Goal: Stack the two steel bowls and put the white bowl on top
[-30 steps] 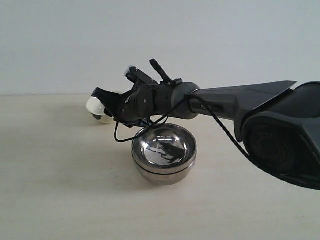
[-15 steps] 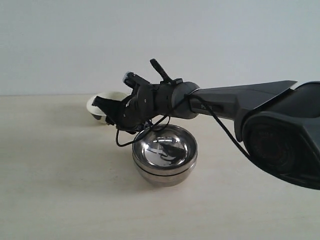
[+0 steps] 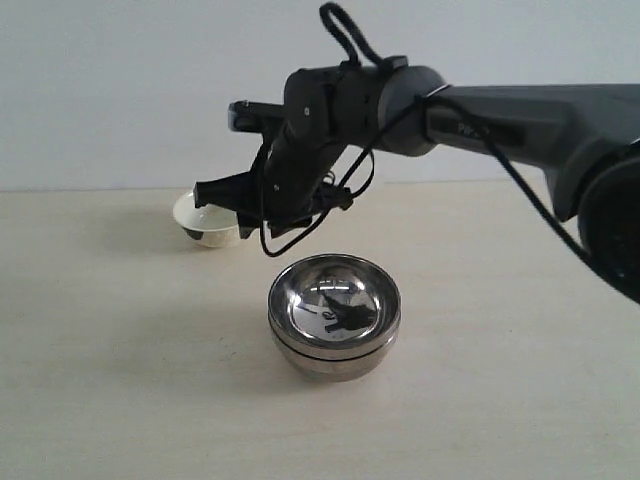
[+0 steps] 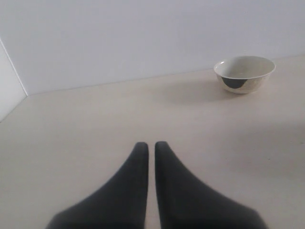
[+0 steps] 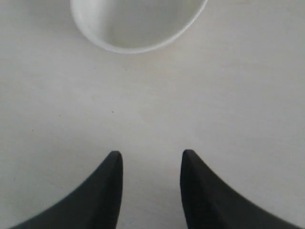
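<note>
The two steel bowls (image 3: 334,318) sit nested one inside the other in the middle of the table, shiny, with a seam around the outer wall. The white bowl (image 3: 207,220) stands upright on the table behind and to the left of them; it also shows as the white bowl (image 4: 244,74) and in part as the white bowl (image 5: 138,24). My right gripper (image 3: 215,190) reaches across from the right and hangs above the table beside the white bowl, apart from it. In its wrist view the right gripper (image 5: 150,155) is open with only bare table between the fingers. My left gripper (image 4: 148,144) is shut and empty, well above the table.
A pale wooden table (image 3: 120,380) runs to a plain light wall (image 3: 120,90). The right arm (image 3: 500,110) spans the upper right of the exterior view above the steel bowls, with a loose black cable (image 3: 300,235) hanging from the wrist.
The right arm has lifted and its wrist has swung upward, away from the white bowl. The white bowl still stands upright on the table, free.
</note>
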Available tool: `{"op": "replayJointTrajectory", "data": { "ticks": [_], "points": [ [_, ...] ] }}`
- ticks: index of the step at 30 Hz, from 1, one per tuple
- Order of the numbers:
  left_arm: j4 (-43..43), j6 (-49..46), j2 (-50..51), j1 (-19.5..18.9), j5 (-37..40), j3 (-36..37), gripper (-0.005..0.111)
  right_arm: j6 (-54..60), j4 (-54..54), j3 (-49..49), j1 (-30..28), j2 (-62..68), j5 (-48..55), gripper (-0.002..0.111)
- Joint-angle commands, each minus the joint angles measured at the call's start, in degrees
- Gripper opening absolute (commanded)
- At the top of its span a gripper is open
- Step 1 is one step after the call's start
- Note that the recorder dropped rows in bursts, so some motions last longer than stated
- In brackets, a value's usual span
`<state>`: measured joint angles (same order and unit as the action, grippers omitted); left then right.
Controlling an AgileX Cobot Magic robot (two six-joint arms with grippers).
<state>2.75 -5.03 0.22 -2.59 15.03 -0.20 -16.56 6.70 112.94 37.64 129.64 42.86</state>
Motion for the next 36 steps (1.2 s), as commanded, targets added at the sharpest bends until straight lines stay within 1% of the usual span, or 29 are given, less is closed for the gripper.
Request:
{"op": "replayJointTrajectory", "data": {
  "ticks": [1, 5, 10, 14, 23, 26, 30, 33, 36],
  "points": [
    [-0.4, 0.6, -0.2, -0.1, -0.5, 0.2, 0.004, 1.0, -1.8, 0.3, -1.7, -2.8, 0.7, 0.035],
    [-0.4, 0.6, -0.2, -0.1, -0.5, 0.2, 0.004, 2.7, -1.9, 0.3, -4.0, -3.1, 0.0, 0.035],
    [-0.4, 0.6, -0.2, -0.1, -0.5, 0.2, 0.004, 7.8, -1.9, 0.5, -7.7, -3.1, -1.8, 0.035],
    [-0.4, 0.6, -0.2, -0.1, -0.5, 0.2, 0.004, 11.8, -2.0, 3.2, -9.4, -2.3, -3.1, 0.035],
    [-0.4, 0.6, -0.2, -0.1, -0.4, 0.2, 0.004, 14.0, -1.4, 21.8, -10.3, 7.6, 6.9, 0.035],
    [-0.4, 0.6, -0.2, -0.1, -0.5, 0.2, 0.004, 14.7, -1.2, 26.1, -10.3, 11.0, 8.4, 0.035],
    [-0.4, 0.6, -0.2, -0.1, -0.5, 0.2, 0.004, 16.6, -0.9, 30.4, -10.4, 14.0, 9.5, 0.035],
    [-0.4, 0.6, -0.2, -0.1, -0.5, 0.2, 0.004, 16.6, 4.6, 31.2, -10.4, 14.9, 12.9, 0.035],
    [-0.4, 0.6, -0.2, -0.1, -0.5, 0.2, 0.004, 17.5, 6.4, 31.2, -10.4, 14.8, 15.9, 0.035]
  ]
}}
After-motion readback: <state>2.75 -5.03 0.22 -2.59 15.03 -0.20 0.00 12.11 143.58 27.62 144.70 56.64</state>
